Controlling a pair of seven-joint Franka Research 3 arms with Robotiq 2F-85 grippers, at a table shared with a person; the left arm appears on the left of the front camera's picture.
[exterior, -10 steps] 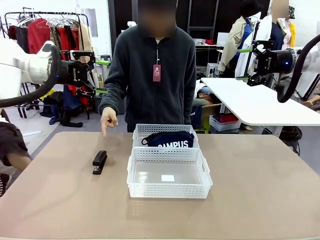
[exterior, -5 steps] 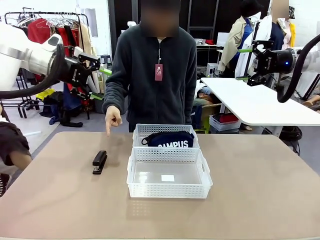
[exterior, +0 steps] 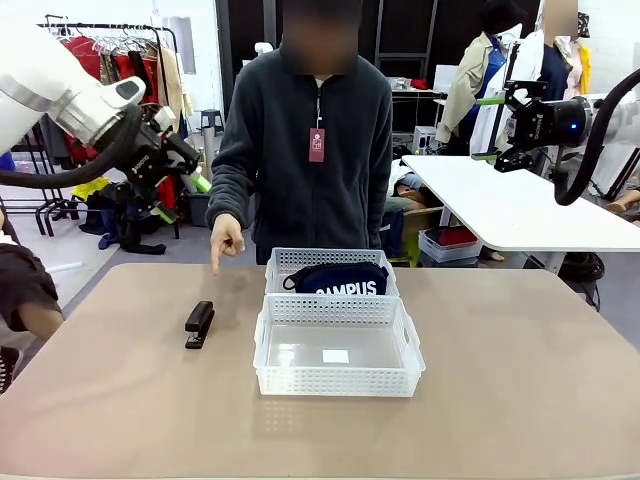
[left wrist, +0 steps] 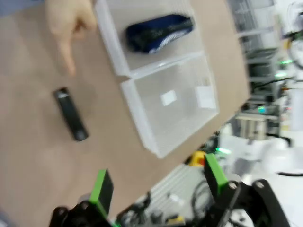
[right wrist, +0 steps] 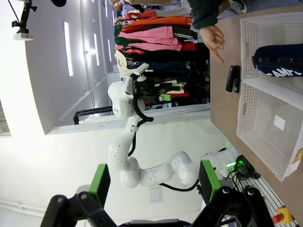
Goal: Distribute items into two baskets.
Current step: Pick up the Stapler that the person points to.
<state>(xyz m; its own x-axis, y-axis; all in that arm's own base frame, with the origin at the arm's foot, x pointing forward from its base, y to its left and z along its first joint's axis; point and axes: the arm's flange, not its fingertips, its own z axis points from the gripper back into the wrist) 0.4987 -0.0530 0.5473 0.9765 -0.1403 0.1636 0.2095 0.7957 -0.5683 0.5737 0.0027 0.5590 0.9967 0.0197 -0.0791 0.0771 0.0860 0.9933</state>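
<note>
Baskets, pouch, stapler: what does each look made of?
The near basket and far basket look like translucent white moulded plastic: lattice holes, table showing through. The pouch seems soft navy fabric, matte, sagging, with printed white letters. The stapler is black with a slight sheen, plastic or painted metal; I can't tell which.

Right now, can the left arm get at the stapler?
Probably yes: the stapler lies alone on bare table, left of the baskets; the left tool is open, raised on that side. The person's pointing hand hovers nearby.
</note>
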